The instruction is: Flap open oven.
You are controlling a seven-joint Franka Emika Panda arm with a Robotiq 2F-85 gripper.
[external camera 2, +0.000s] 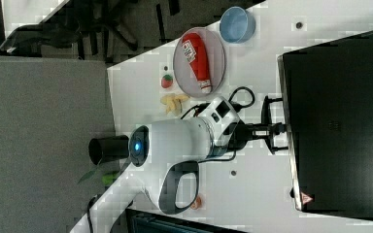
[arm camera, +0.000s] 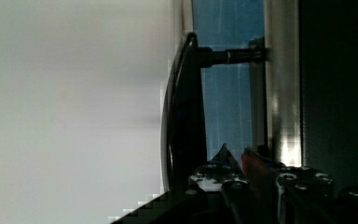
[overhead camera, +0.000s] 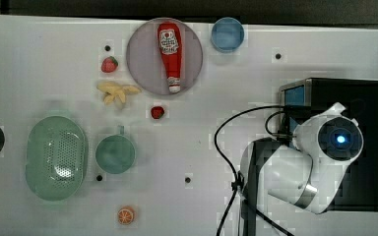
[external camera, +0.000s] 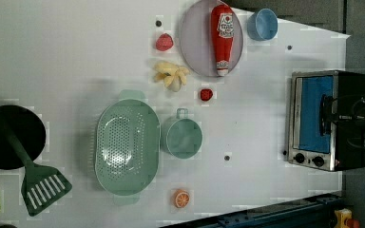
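The oven [overhead camera: 364, 98] stands at the top view's right edge, a black box with a silver front frame, and its bluish glass door [external camera: 316, 114] stands upright and shut. In the right view its black top [external camera 2: 340, 121] shows from above. My gripper [external camera 2: 272, 129] reaches across the door's bar handle [external camera 2: 266, 109]. In the wrist view the dark handle [arm camera: 182, 102] runs left of my fingers, both fingertips [arm camera: 223, 161] sitting between bar and glass [arm camera: 226, 93]. The gripper [arm camera: 196, 175] is nearly shut behind the handle. The arm hides part of the oven in the top view.
On the white table lie a purple plate [overhead camera: 142, 54] with a ketchup bottle [overhead camera: 170, 49], a blue bowl [overhead camera: 227, 34], bananas [overhead camera: 115, 92], two strawberries, a green colander [overhead camera: 56, 157], a green cup [overhead camera: 115, 154] and an orange slice [overhead camera: 126, 215]. A black cable [overhead camera: 226, 147] hangs beside the arm.
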